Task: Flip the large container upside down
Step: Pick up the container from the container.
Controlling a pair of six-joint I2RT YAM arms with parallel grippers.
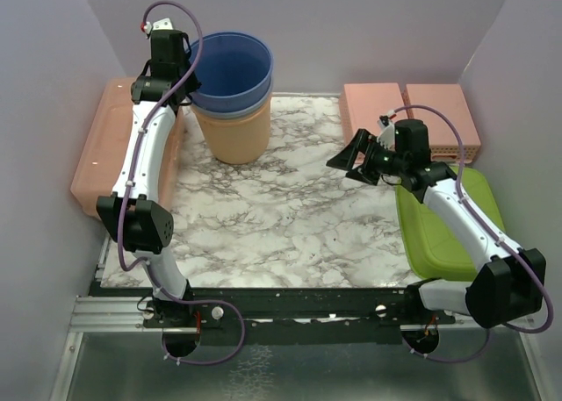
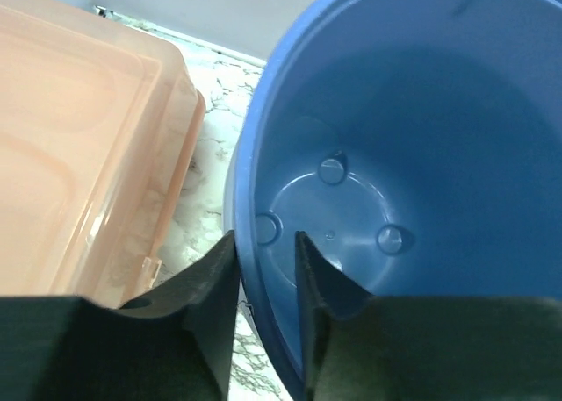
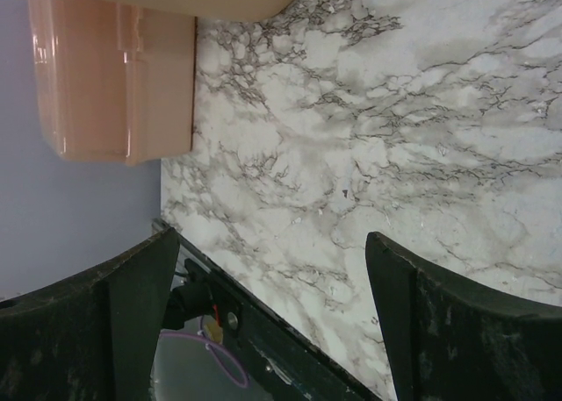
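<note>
**A:** The left gripper (image 2: 265, 239): what has it got?

**B:** It's closing on the rim of the blue bucket (image 2: 421, 155). One finger (image 2: 215, 300) sits outside the wall and the other inside, and the wall runs through the gap between them.

**A:** Where does that bucket stand?

**B:** In the overhead view it's upper left of centre, at the far edge of the table (image 1: 290, 225). It's upright, mouth up, nested in a tan bucket (image 1: 233, 138). A pale blue rim shows between the two.

**A:** And the right gripper (image 1: 347, 164)?

**B:** Released, with the jaws spread wide and nothing between them. It hangs over the right of the table, pointing left, well apart from the buckets.

**A:** What's the surface like?

**B:** It has a white marble pattern with grey veins. A metal rail (image 1: 97, 313) runs along the bottom of the frame, where the arm bases sit.

**A:** What's around the edges?

**B:** A pink lidded box (image 1: 101, 155) lies along the left side, just beside the buckets. Two pink boxes (image 1: 373, 107) sit side by side at the upper right. A green box (image 1: 439, 230) is at the right, partly under the right arm.

**A:** And the room?

**B:** Pale lilac walls (image 1: 53, 50) close in on the left, back and right.
</note>
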